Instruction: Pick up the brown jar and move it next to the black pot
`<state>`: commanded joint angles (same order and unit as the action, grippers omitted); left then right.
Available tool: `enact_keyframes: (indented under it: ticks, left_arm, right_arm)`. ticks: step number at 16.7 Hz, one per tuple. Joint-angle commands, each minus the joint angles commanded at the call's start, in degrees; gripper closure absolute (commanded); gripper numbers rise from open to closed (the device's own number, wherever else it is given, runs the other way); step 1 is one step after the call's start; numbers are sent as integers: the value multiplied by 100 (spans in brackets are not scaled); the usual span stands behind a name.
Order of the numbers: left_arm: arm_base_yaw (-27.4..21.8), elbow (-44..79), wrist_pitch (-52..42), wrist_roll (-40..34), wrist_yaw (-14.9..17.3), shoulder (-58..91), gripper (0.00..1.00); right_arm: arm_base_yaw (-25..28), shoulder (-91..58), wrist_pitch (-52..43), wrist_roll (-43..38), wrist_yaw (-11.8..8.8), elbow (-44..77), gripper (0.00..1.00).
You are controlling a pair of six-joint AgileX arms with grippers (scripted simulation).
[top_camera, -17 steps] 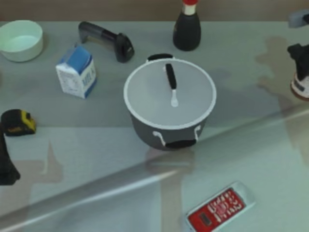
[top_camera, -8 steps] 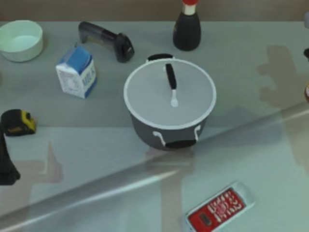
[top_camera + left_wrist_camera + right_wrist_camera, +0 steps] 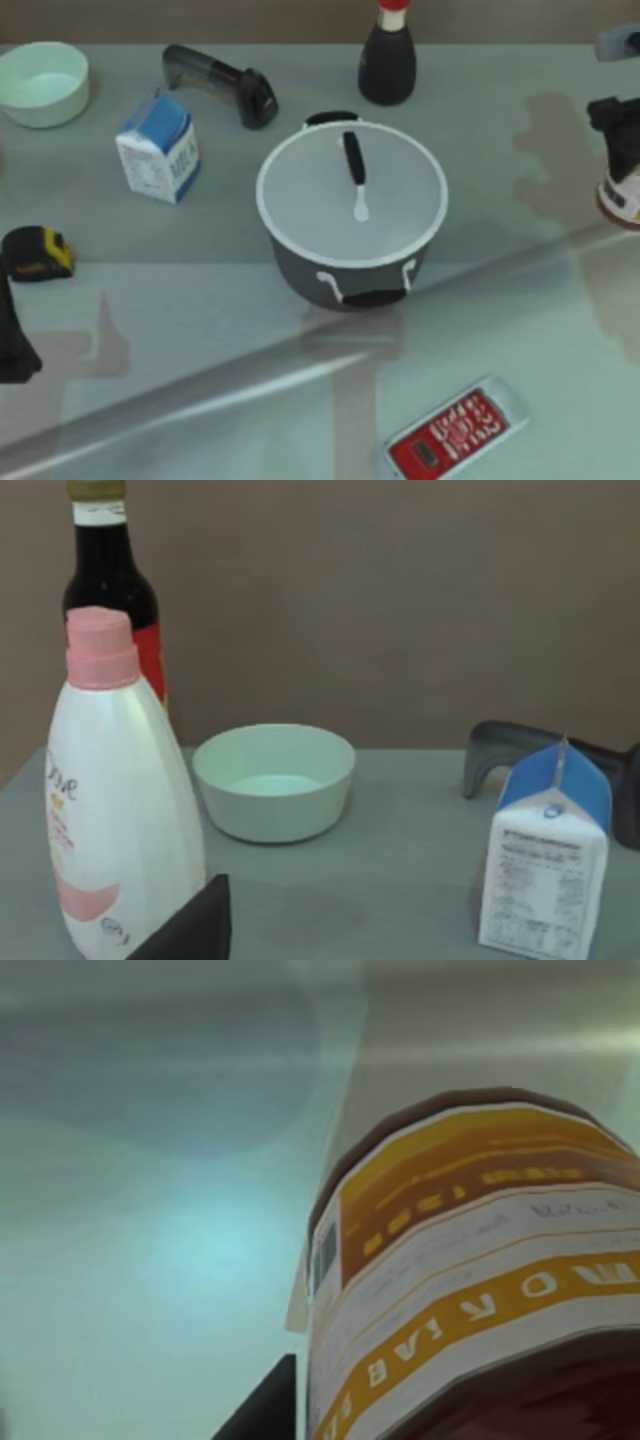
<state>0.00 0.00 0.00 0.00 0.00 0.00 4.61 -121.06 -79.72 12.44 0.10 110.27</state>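
Note:
The black pot (image 3: pixel 350 215) stands mid-table with its pale lid on. At the top view's right edge my right gripper (image 3: pixel 618 150) is shut on the brown jar (image 3: pixel 622 195), well apart from the pot. The right wrist view is filled at the lower right by the jar's white-and-orange label (image 3: pixel 470 1260), with one dark finger (image 3: pixel 268 1405) against its side. My left gripper (image 3: pixel 14 350) is parked at the left edge. Only one of its fingers (image 3: pixel 195 925) shows in the left wrist view, far off centre with a white pink-capped bottle beside it.
A white bowl (image 3: pixel 42 83), a milk carton (image 3: pixel 158 148), a black scanner (image 3: pixel 220 82) and a dark red-capped bottle (image 3: pixel 388 55) stand behind the pot. A tape measure (image 3: pixel 35 253) lies at the left and a red device (image 3: pixel 457 432) at the front. A white pink-capped bottle (image 3: pixel 115 800) stands near my left gripper.
Half a second ago my right gripper and the jar were almost out past the right edge. They are back in view now, a little nearer the front than a second ago.

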Motion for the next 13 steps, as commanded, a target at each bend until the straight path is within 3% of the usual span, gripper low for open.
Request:
enact_keyframes:
  ticks: [7,13]
  left_arm:
    - [0,0,0,0,0,0,0]
    - [0,0,0,0,0,0,0]
  right_arm:
    - [919,-524,389,-2480,3,212,100]
    - [1125,-630,472,-2885,-2,196,100]
